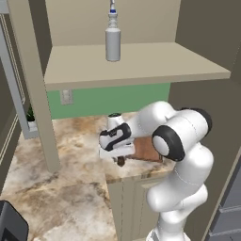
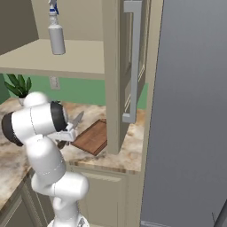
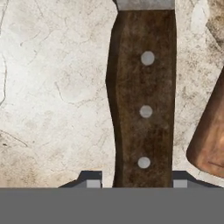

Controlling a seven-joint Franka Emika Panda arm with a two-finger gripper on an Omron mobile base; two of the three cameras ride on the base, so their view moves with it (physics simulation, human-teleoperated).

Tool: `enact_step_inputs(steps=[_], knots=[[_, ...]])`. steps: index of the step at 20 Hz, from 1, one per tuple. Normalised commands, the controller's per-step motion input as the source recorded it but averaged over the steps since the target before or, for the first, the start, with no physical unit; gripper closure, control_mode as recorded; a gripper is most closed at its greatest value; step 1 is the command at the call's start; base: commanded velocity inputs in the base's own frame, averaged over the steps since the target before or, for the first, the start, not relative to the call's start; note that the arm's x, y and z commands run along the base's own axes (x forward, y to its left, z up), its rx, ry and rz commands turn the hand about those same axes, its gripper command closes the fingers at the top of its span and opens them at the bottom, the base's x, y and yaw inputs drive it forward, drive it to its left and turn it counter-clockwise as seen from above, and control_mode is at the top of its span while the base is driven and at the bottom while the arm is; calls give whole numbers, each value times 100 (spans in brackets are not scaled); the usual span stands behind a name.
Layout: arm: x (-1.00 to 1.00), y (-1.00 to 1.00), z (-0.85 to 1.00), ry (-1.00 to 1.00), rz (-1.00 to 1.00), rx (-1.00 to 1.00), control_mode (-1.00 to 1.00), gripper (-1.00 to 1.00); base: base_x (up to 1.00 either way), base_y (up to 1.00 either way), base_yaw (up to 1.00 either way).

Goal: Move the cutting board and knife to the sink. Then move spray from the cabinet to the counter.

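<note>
Dark brown handle, three pale rivets: the knife (image 3: 142,105), lying flat on the counter (image 3: 52,87), blade pointing away from my wrist. My pincer (image 3: 133,183) is clenched on this handle near its butt end, one tip on each side of it.

Reddish-brown wood, rounded corner: the cutting board (image 3: 210,140), just beside the knife on the same marble top; in the right base view it lies partly under the cabinet (image 2: 113,80) side.

Pale grey bottle: the spray (image 1: 113,40), upright on the cabinet shelf above, not yet touched.

Step in hand, by my judgement: lift the knife and carry it to the sink. Notes for doing it well:
- grip sits far back, so the blade end will tend to droop; raise straight up and slowly first
- keep the blade clear of the board's edge and the cabinet post
- hold the squeeze firm across the flat sides, no twisting
- lower into the basin before letting go.
</note>
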Motion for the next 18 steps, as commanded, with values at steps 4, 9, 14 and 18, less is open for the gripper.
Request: enact_step_inputs(steps=[4,9,14,18], knots=[[-25,-3,-5,-11,0,0,-100,100,0,0,0],[-10,-1,0,-2,0,0,-100,100,0,0,0],[-12,-1,7,-3,0,0,-100,100,0,0,0],[-27,-14,53,-2,0,0,-100,100,0,0,0]])
